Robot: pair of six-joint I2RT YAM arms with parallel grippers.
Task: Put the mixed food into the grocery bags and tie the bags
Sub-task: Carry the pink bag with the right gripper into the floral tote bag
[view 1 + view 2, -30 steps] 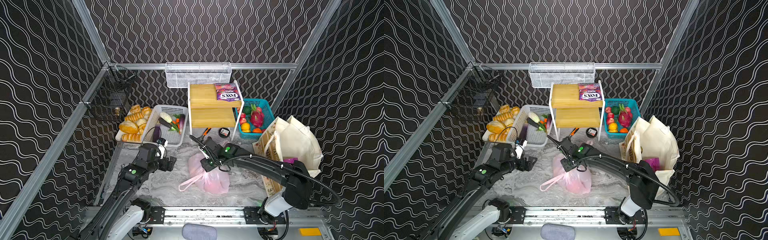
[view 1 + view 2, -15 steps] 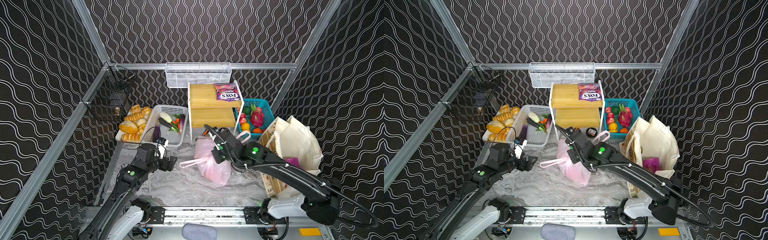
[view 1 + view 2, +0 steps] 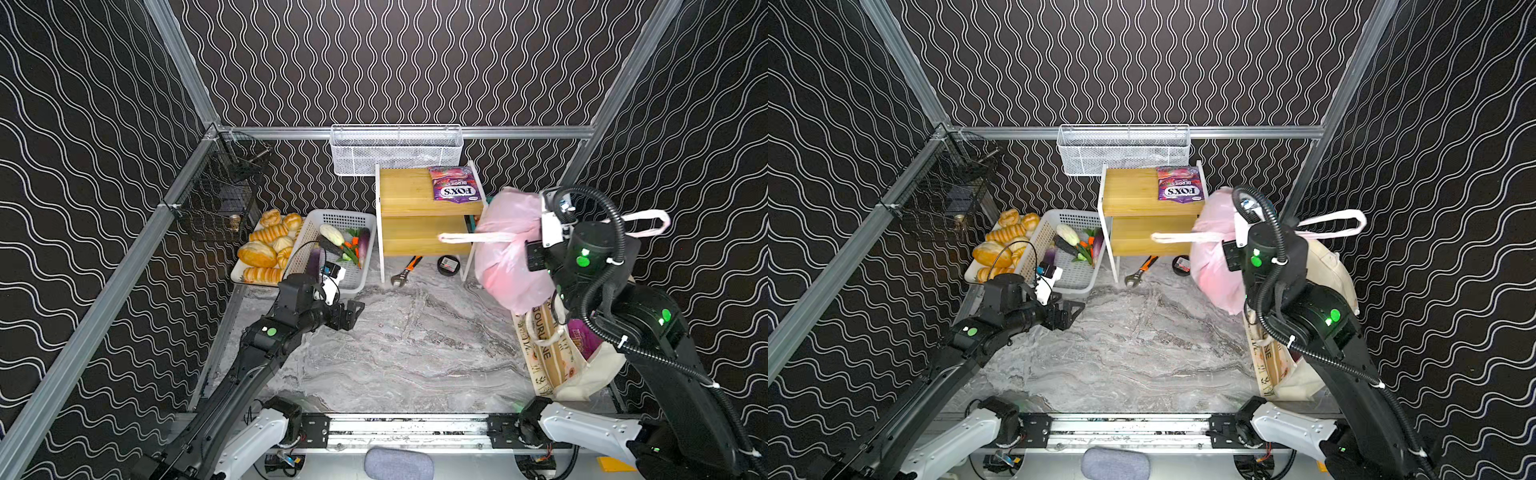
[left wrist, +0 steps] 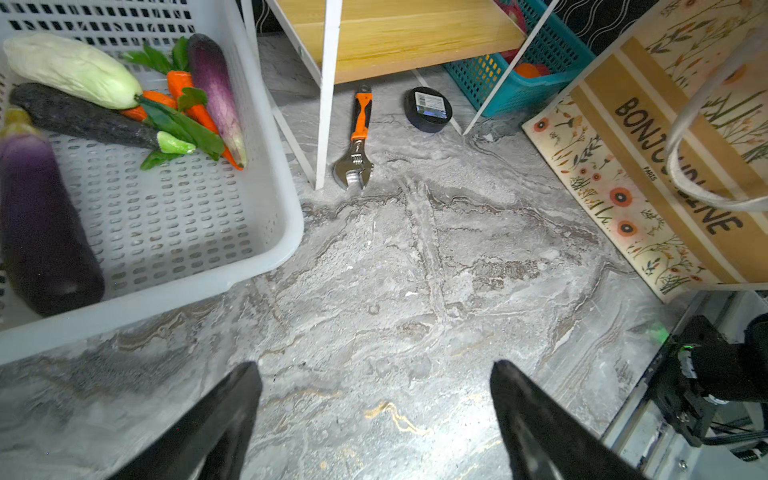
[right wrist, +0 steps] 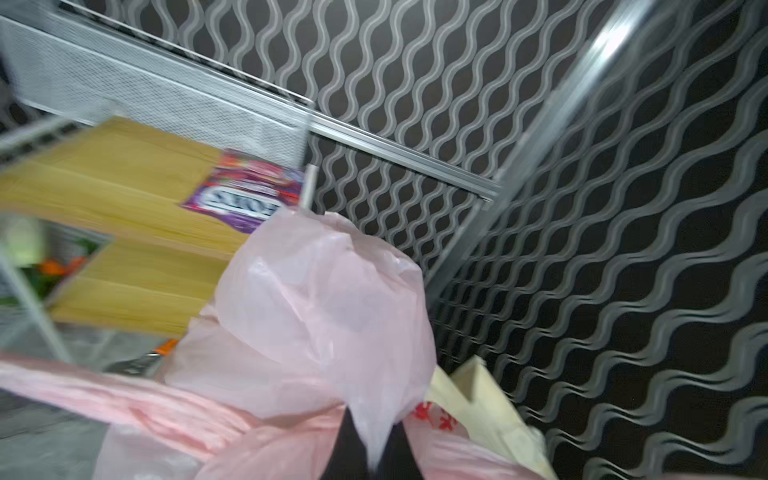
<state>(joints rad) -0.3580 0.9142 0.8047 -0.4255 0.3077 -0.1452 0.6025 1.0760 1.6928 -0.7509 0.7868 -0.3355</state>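
While my right gripper (image 5: 372,451) pinches the pink plastic bag (image 3: 509,262) aloft, my left gripper (image 4: 376,368) stands wide, empty; lowering the pink bag into the cream tote judged next.

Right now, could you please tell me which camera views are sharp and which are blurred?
Right wrist view: motion-smeared, the thin pink plastic bag and the yellow wooden shelf both soft. Left wrist view: crisp on the orange-handled steel wrench. Both top views: sharp, evenly lit.

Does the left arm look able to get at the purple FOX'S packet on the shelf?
Probably yes: the left gripper is open and empty, and the FOX'S packet lies uncovered on the shelf top. The pink bag hangs close beside it, though.
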